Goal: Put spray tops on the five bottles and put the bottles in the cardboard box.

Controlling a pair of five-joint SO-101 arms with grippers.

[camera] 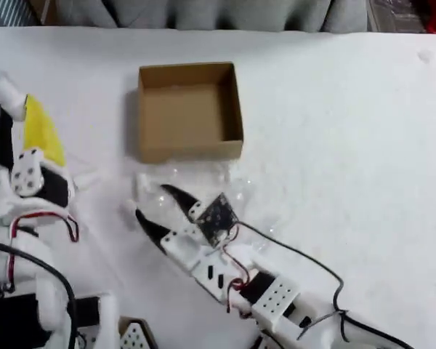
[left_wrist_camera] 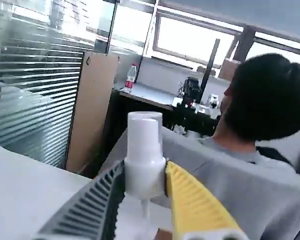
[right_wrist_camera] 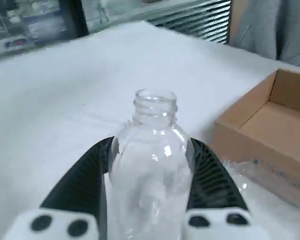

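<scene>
My left gripper (left_wrist_camera: pixel 145 169) is shut on a white spray top (left_wrist_camera: pixel 144 150), pinched between its grey and yellow fingers and held up off the table at the far left (camera: pixel 13 109). My right gripper (right_wrist_camera: pixel 151 146) is shut on a clear bottle (right_wrist_camera: pixel 151 160) whose threaded neck is bare, with a black finger hugging each side. In the high view this gripper (camera: pixel 151 201) sits just in front of the cardboard box (camera: pixel 229 102), which holds nothing visible. Other clear bottles (camera: pixel 203 178) lie faintly visible in front of the box.
A white cloth covers the table (camera: pixel 349 131), with open room to the right of the box. The right arm's body and cables (camera: pixel 276 291) stretch toward the front edge. A person in grey sits behind the table (left_wrist_camera: pixel 250 165).
</scene>
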